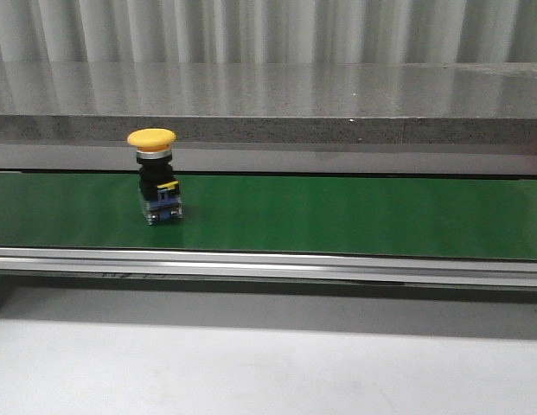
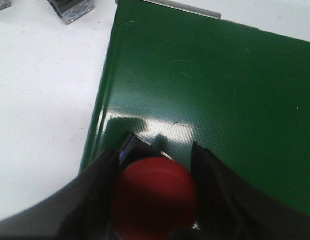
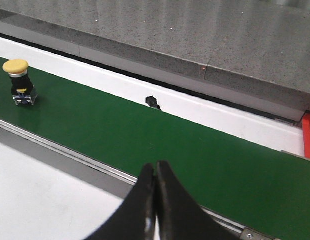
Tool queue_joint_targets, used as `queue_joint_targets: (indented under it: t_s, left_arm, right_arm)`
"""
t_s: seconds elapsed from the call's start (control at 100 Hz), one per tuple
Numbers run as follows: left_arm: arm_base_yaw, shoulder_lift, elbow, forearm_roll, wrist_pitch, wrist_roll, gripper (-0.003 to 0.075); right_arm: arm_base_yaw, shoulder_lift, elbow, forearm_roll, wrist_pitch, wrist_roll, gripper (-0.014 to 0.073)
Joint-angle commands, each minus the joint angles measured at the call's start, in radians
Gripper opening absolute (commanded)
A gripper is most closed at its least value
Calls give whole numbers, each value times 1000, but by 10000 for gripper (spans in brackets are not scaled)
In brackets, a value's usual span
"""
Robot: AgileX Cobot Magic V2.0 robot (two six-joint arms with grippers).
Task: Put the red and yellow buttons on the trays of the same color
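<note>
A yellow button (image 1: pixel 156 186) with a black body stands upright on the green belt (image 1: pixel 354 216), towards its left; the right wrist view also holds the yellow button (image 3: pixel 20 82), far from my right gripper (image 3: pixel 155 165). That gripper is shut with nothing in it and hangs over the belt's near rail. My left gripper (image 2: pixel 154 150) is opening around the red button (image 2: pixel 155 200), its fingers on both sides of the cap, just above the end of the green belt (image 2: pixel 219 90). A red corner (image 3: pixel 309 135) is cut off by the frame; I cannot tell whether it is a tray.
A grey stone ledge (image 1: pixel 268 95) runs behind the belt and a metal rail (image 1: pixel 268 264) along its front. White table (image 1: pixel 251 363) lies in front. Two small metal blocks (image 2: pixel 72 10) sit on the white surface beside the belt's end. Neither arm shows in the front view.
</note>
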Motion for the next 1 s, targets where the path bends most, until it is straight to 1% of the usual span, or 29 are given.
queue_joint_targets:
  t_s: [0.0, 0.05, 0.09, 0.26, 0.3, 0.5, 0.55, 0.6, 0.79, 0.82, 0.99]
  left_arm:
    - [-8, -28, -25, -23, -34, -2, 408]
    - [-8, -28, -27, -23, -32, -2, 475]
    - [-8, -28, -29, -23, -30, -2, 498]
    - [-22, -78, -28, -21, -61, 7, 492]
    - [-33, -102, -19, -21, -73, 24, 492]
    - [-118, -265, 64, 15, -155, 26, 485]
    - [-143, -312, 95, 21, -174, 28, 446]
    - [-168, -356, 119, 26, -185, 28, 378]
    - [-243, -509, 193, 26, -191, 28, 15]
    - [-253, -529, 203, 26, -191, 28, -21]
    - [-268, -648, 277, 26, -191, 28, -20]
  right_arm:
    - [3, 10, -24, 8, -67, -7, -66]
    - [3, 10, -24, 8, -67, -7, -66]
    - [3, 10, -24, 8, -67, -7, -66]
    - [3, 10, -24, 8, -67, -7, -66]
    - [3, 10, -24, 8, -67, -7, -66]
    - [3, 10, -24, 8, -67, -7, -66]
    - [3, 10, -24, 8, -67, -7, -66]
    - [3, 10, -24, 8, -67, -7, -66]
    - [3, 10, -24, 8, -67, -7, -66]
    - [3, 10, -24, 8, -67, -7, -66]
    - [3, 10, -24, 8, -67, -7, -66]
